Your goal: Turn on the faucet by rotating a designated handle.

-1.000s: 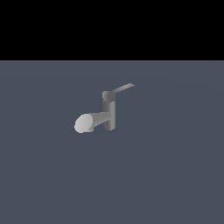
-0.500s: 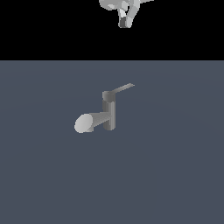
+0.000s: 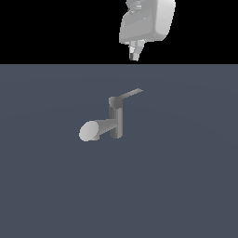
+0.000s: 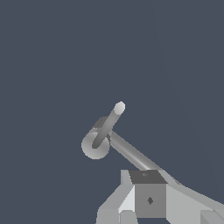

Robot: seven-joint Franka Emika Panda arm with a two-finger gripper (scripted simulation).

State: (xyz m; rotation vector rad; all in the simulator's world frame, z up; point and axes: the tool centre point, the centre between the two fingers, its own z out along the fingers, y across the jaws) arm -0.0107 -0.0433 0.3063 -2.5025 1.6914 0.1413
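Matte grey faucet (image 3: 115, 122) mid-table (image 3: 186, 186): thick round pale spout (image 3: 93, 130) at the exterior view's left, upright cylindrical post, thin flat handle (image 3: 131, 94) angling right; glossy white gripper (image 3: 135, 54), lower than before, well above, aperture indiscernible.

Your arm (image 3: 148, 21) is entering the exterior view from the top edge, its white wrist housing hanging right of centre. The gripper (image 3: 135, 55) is pointing downward below that housing, with the fingertips appearing close together; whether they are touching cannot be told. In the wrist view, you are seeing the gripper's grey body (image 4: 148, 199) at the frame's edge, holding nothing.
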